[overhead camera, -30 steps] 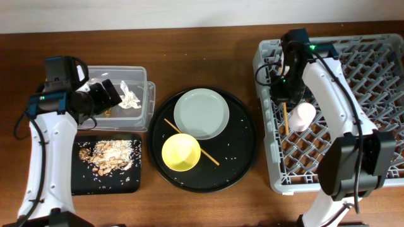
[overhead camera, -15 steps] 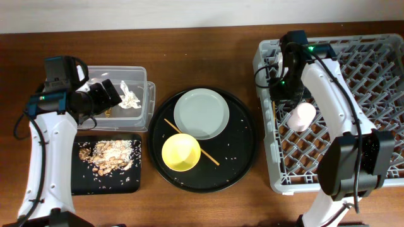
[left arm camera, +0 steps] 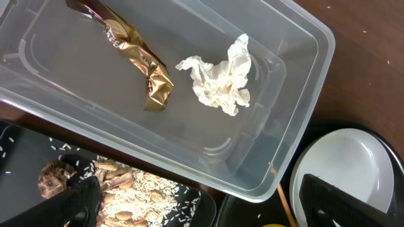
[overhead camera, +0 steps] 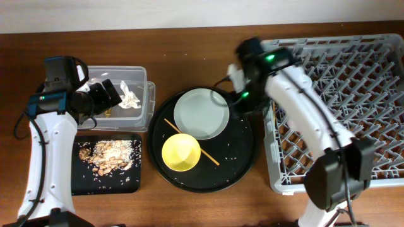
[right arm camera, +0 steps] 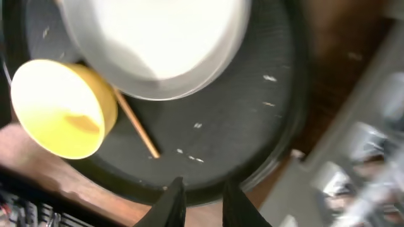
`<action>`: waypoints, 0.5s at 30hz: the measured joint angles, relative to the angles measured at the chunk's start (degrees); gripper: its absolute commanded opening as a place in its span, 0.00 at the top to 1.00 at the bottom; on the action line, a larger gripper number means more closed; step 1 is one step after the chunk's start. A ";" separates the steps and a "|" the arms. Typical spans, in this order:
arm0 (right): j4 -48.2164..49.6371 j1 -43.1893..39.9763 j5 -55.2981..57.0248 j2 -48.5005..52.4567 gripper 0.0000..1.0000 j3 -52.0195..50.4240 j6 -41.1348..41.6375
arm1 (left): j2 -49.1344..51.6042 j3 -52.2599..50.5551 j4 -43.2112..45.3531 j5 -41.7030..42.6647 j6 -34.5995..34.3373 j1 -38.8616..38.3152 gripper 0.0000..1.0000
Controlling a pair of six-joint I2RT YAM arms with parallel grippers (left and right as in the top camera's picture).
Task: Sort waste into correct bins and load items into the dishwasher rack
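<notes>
My left gripper (overhead camera: 112,93) hangs open and empty over the clear tub (overhead camera: 120,72), its jaws far apart in the left wrist view (left arm camera: 208,211). In the tub lie the crumpled white tissue (left arm camera: 218,79) and the brown-gold wrapper (left arm camera: 136,57). Food scraps with rice (overhead camera: 107,154) lie in the shallow black tray (overhead camera: 85,180). My right gripper (overhead camera: 243,102) is over the right rim of the round tray, jaws slightly apart and empty (right arm camera: 202,198). The pale plate (overhead camera: 202,113), the yellow bowl (overhead camera: 181,152) and one chopstick (overhead camera: 208,156) lie on that tray. The cups are hidden.
The large round black tray (overhead camera: 243,157) sits mid-table with stray rice grains on it. The grey dishwasher rack (overhead camera: 353,75) fills the right side, and my right arm crosses its left part. Bare wooden table (overhead camera: 189,208) lies in front.
My right arm has swung left, from over the rack's left part to the round tray's right rim. The pink cup in the rack is now hidden. The left arm has not moved.
</notes>
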 measured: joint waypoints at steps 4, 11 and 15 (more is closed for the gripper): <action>4.02 5.46 0.92 -0.02 0.77 -5.68 0.07 | 0.00 0.00 0.04 0.00 0.02 0.00 0.00; 15.56 13.20 4.68 -0.17 0.67 -19.61 -2.84 | 0.00 0.00 0.02 -0.04 0.02 0.00 0.01; 21.86 16.79 5.18 -0.17 0.65 -23.87 -5.01 | 0.00 0.00 0.02 -0.17 0.02 0.00 0.01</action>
